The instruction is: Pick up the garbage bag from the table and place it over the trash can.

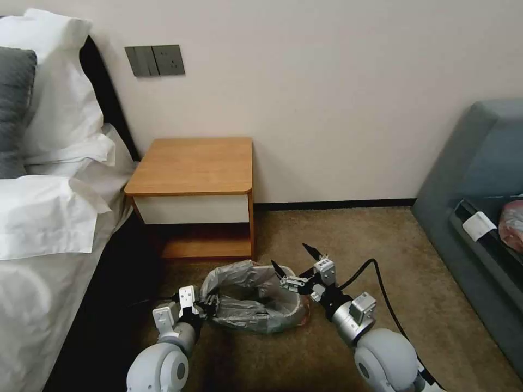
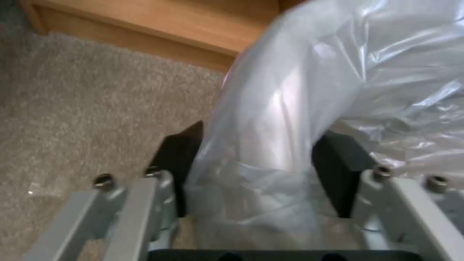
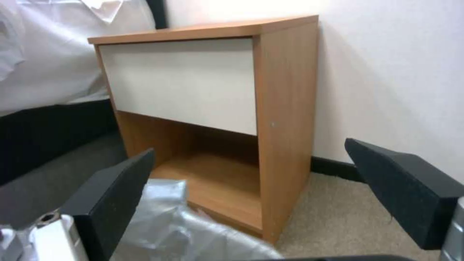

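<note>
Nearly done: garbage bag (image 1: pixel 253 296) draped over trash can (image 1: pixel 297 321) at lower centre, left gripper (image 1: pixel 200 310) releasing its rim, right gripper (image 1: pixel 297 267) spread wide, next likely tucking edges.

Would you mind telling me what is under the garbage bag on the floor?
The garbage bag drapes over a bin-shaped form on the carpet, presumably the trash can, but the plastic covers it entirely. The left hand is releasing the bag's rim; the right hand hovers open at the opposite side.
</note>
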Motion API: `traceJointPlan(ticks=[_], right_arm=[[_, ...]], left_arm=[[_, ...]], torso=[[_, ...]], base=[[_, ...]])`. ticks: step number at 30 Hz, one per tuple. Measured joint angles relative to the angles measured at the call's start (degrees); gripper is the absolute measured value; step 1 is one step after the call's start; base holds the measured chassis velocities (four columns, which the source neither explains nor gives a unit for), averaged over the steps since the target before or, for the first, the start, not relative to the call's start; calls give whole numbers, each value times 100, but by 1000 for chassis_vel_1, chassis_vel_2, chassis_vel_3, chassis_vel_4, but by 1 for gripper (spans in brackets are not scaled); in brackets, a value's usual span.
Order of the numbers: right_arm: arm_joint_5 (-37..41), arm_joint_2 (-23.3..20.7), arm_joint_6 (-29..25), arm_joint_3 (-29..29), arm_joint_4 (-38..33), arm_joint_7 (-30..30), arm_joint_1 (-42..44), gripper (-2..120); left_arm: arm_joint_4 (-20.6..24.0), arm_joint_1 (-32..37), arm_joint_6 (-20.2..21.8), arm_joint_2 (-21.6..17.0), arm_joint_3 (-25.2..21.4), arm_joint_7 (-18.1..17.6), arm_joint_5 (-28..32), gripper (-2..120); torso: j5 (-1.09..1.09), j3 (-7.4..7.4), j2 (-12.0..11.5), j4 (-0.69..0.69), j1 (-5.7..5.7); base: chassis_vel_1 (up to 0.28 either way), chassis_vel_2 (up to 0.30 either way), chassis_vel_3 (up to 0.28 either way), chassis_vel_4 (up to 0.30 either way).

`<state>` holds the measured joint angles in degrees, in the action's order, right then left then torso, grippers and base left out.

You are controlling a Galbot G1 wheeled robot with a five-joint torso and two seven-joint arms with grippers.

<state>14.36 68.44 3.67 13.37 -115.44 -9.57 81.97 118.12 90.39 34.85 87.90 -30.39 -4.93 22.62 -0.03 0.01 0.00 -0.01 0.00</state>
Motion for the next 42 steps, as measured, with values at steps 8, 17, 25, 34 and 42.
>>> traceJointPlan(ticks=[8,17,25,34,42], right_arm=[[-54,19,0,-49,27,-62,-12,100],[-180,164,34,-140,15,539,-10,100],[-720,484,83,-315,46,1896,69,100],[-1434,793,-380,-117,327,2254,230,100],[-1458,822,-405,-64,338,2236,255,100]], left_arm=[[40,-15,-334,-53,-25,138,-149,85],[-40,99,-1733,-75,-40,309,-776,100],[-777,-7,-4138,0,-254,333,-1459,99],[-983,44,-4440,-29,-283,458,-1441,93],[-973,76,-4429,-38,-284,465,-1430,93]], torso=[[2,0,0,0,0],[3,0,0,0,0],[2,0,0,1,0],[3,-1,0,1,0],[2,-1,0,1,0]], base=[[0,0,0,0],[0,0,0,0],[0,0,0,0],[0,0,0,0],[0,0,0,0]])
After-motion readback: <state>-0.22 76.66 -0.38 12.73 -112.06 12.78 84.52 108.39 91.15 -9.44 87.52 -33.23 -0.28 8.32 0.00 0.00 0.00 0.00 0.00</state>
